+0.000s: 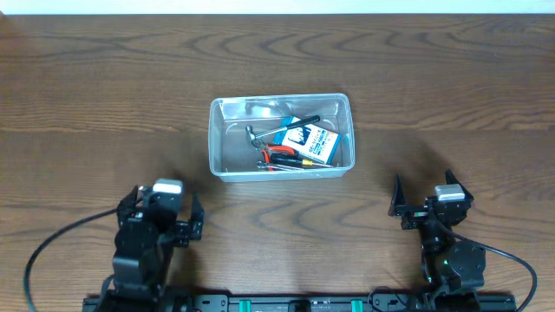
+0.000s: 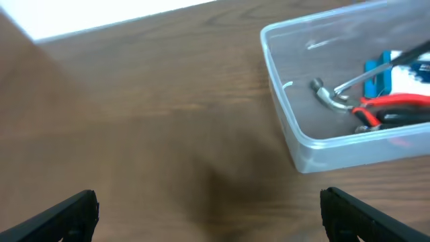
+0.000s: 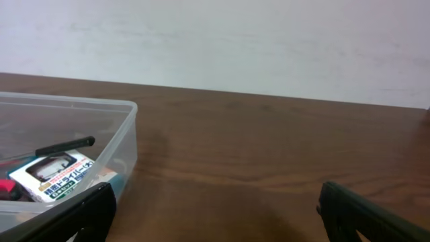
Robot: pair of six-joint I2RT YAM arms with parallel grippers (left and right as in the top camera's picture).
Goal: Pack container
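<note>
left gripper (image 1: 166, 206) at the lower left of the overhead frame and right gripper (image 1: 434, 201) at the lower right both sit over the wooden table (image 1: 95, 78), well apart from the container (image 1: 215, 147), which stands just above the frame's centre. each gripper has its jaws spread wide and holds nothing. in the left wrist view the left gripper's fingers (image 2: 75, 210) frame bare wood, with the container at the upper right of the picture. in the right wrist view the right gripper's fingers (image 3: 349, 205) do the same, with the container at the left edge. inside the container, toward its right half, lie a hammer (image 1: 258, 135), red-handled pliers (image 1: 279, 156), a blue-and-white box (image 1: 310, 144) and a black-handled tool (image 1: 301, 121) resting across the box. the container's left part is bare.
</note>
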